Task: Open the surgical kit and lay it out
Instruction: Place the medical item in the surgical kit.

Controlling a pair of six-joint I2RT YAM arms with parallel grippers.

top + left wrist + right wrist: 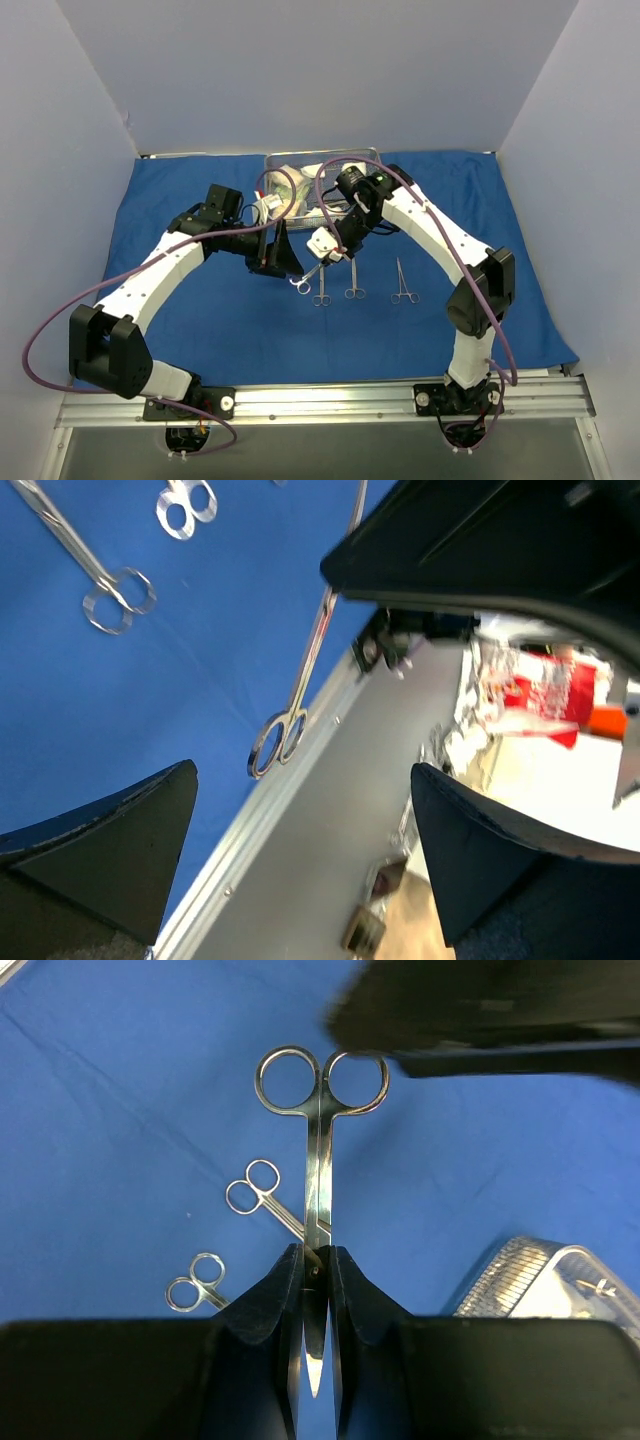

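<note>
Right tool point(316, 1260) is clamping the scissors point(320, 1130) at the pivot; left tool point(303, 810) is gaping, carrying nothing.
I'm holding the scissors rings-out over the drape point(180, 200), just in front of the tray point(300, 165) and right by the laid forceps point(354, 280). The risk I'm seeing: the thin grip could let them swivel or slip, landing across the forceps, and the left tool is crowding in close enough to clash. Arms are covering only part of the tray, so I can still see white gauze in it, and the rings are held clear of the cloth.
</note>
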